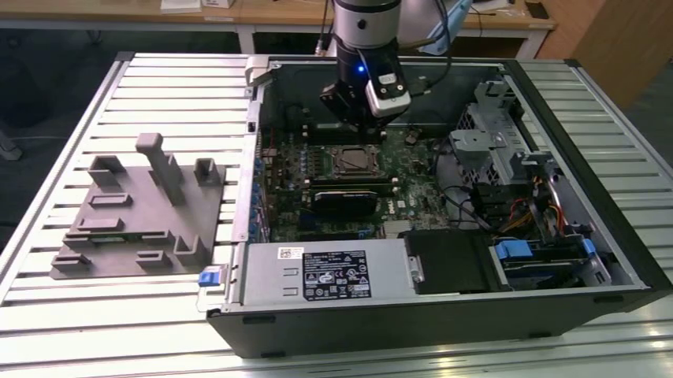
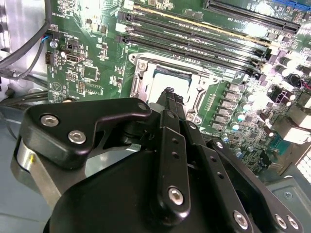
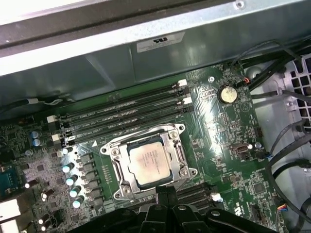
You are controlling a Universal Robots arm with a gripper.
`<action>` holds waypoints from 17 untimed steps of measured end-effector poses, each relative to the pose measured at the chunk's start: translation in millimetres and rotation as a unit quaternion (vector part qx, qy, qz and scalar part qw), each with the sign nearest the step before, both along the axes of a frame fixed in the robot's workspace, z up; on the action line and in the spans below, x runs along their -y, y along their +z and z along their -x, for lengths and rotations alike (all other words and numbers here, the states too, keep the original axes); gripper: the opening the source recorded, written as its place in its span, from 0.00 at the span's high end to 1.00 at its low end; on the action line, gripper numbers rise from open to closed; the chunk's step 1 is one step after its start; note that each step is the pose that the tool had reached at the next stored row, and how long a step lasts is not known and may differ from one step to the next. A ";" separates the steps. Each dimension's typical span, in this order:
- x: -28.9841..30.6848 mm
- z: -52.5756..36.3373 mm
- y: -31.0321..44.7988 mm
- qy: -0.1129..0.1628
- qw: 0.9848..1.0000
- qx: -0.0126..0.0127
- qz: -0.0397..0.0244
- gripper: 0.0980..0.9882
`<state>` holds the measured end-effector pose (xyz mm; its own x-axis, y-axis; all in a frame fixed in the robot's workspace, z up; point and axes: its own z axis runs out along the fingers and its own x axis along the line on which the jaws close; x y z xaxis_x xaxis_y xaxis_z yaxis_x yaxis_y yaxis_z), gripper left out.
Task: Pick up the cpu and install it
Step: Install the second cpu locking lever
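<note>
CPU (image 3: 151, 163), just one, sits flat in the single metal-framed socket (image 3: 181, 157) on the motherboard (image 3: 228, 145), next to four RAM slots (image 3: 126, 112). Gripper (image 3: 164, 194) hovers just beside it, fingers pinched together, holding nothing.

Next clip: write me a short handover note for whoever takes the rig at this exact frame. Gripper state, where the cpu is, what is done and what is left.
Gripper: over the motherboard inside the open computer case, just beside the socket. It holds nothing that I can see; it is shut.

The cpu: lies flat inside the socket's metal frame, silvery top up, in both wrist views.

Done: the cpu is off the grey fixture and appears seated in the socket.

Left: whether the socket's retention frame is latched cannot be told, so check that before calling the install finished.
</note>
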<state>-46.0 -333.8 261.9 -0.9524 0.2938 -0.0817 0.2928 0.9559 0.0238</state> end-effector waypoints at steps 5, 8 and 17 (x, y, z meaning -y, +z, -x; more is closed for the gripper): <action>1.4 -0.1 0.0 0.000 1.000 0.000 0.002 0.99; 2.2 -0.1 0.0 0.000 1.000 0.000 0.004 0.99; 4.1 -0.2 0.0 0.000 1.000 0.000 0.009 0.99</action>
<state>-45.9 -338.0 261.9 -0.9524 0.2923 -0.0868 0.2928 0.9561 0.0070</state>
